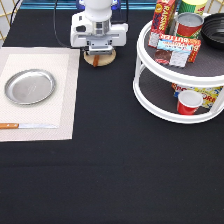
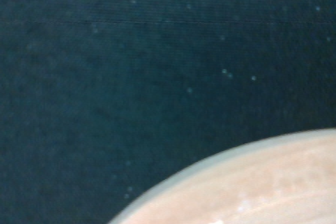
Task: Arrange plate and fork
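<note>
The silver plate (image 1: 30, 86) lies on a pale placemat (image 1: 65, 100) at the exterior view's left. My gripper (image 1: 99, 53) is low at the exterior view's top centre, right over a round wooden coaster (image 1: 100, 59) on the black cloth. The coaster's pale edge also shows in the wrist view (image 2: 255, 185). The fork's brown handle shows on the coaster in the exterior view. The gripper is far from the plate.
A wooden-handled knife (image 1: 27, 125) lies on the placemat below the plate. A white two-tier turntable (image 1: 150, 95) with cans, boxes and a red cup stands at the exterior view's right. A dark pan (image 1: 216, 29) sits at the top right.
</note>
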